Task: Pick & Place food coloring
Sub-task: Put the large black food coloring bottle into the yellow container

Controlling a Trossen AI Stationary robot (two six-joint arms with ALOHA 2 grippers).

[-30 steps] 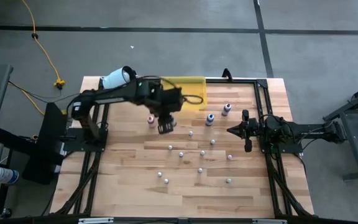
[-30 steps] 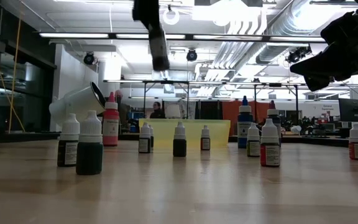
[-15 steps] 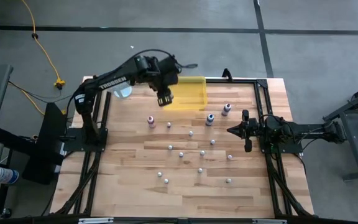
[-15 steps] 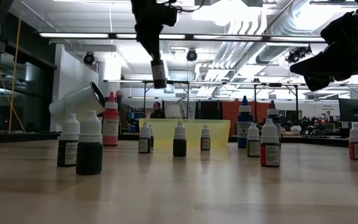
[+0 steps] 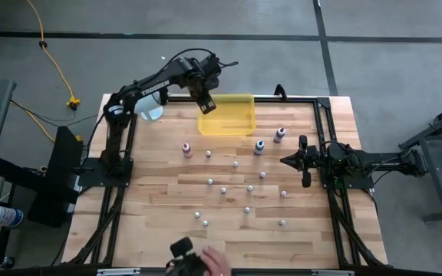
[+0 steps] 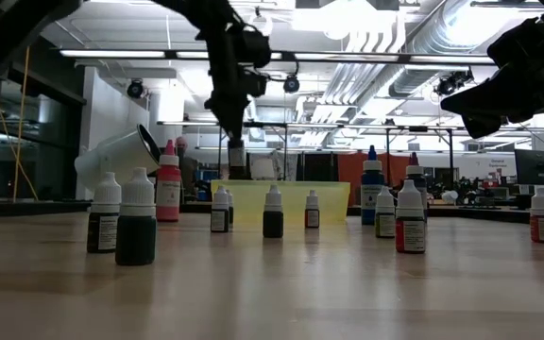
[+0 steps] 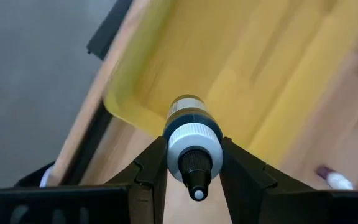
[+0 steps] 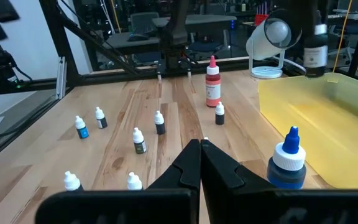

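My left gripper (image 7: 193, 163) is clamped on a dark dropper bottle (image 7: 192, 134), hanging over the left end of the yellow tray (image 5: 232, 116). Letting go here, I judge it could clip the rim and bounce out onto the table (image 5: 321, 230), or land tipped. My right gripper (image 8: 200, 155) waits pressed closed and empty at the right side, with the other bottles (image 5: 223, 189) standing scattered.
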